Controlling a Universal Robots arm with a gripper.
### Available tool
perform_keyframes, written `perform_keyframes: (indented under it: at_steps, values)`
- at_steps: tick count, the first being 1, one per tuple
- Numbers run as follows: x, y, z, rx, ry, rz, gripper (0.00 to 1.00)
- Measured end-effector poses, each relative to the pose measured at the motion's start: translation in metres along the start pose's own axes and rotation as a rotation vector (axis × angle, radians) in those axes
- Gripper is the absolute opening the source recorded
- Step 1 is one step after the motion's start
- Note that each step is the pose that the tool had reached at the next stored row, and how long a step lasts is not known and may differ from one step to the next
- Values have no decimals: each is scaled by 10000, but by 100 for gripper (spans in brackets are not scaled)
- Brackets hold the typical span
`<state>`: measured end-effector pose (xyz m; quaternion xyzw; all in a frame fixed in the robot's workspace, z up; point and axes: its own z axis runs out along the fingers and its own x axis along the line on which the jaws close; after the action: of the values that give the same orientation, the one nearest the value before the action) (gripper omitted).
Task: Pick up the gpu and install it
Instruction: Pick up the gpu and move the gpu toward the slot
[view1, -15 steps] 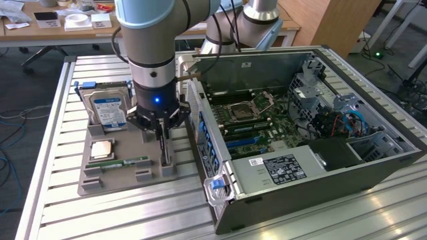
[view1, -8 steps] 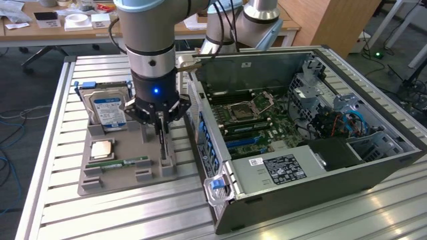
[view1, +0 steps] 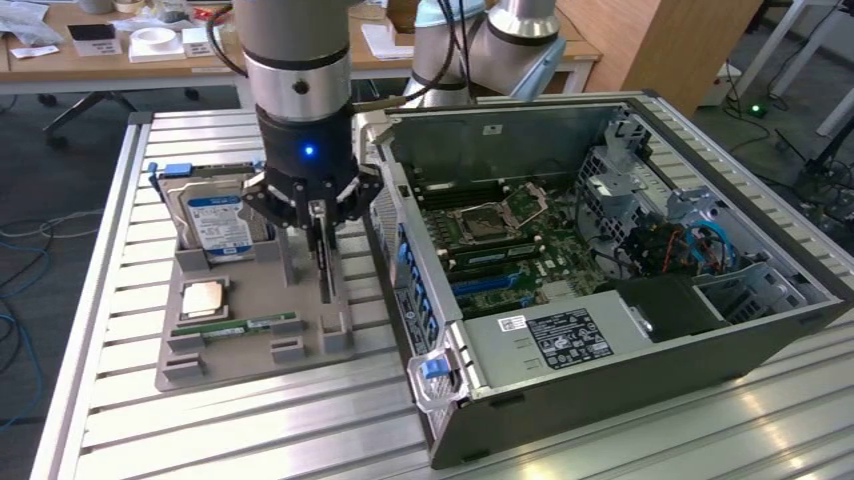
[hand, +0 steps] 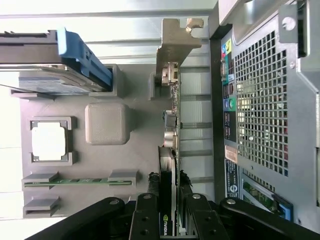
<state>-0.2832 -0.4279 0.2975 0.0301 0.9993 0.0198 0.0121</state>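
The pick-up step is in hand: the hand (view1: 318, 212) pinches the top edge of the gpu (view1: 324, 262), which stands edge-on over its slot in the grey parts tray (view1: 187, 365) on the desk (view1: 267, 430); I cannot tell whether it is seated or just lifted. To my eye, freeing it calls for a straight pull along the card, without twisting. The computer case (view1: 601, 250) wall is just beside it on the exterior view's right, the hard drive (view1: 220, 222) is near on the other side, and open room lies only above.
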Motion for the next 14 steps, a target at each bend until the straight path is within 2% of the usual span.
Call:
perform_keyframes:
  at_steps: [6, 14]
  values:
    - [-6, 11, -271, 0, 1, 0, 26]
    - [-13, 23, -573, -2, 1, -1, 26]
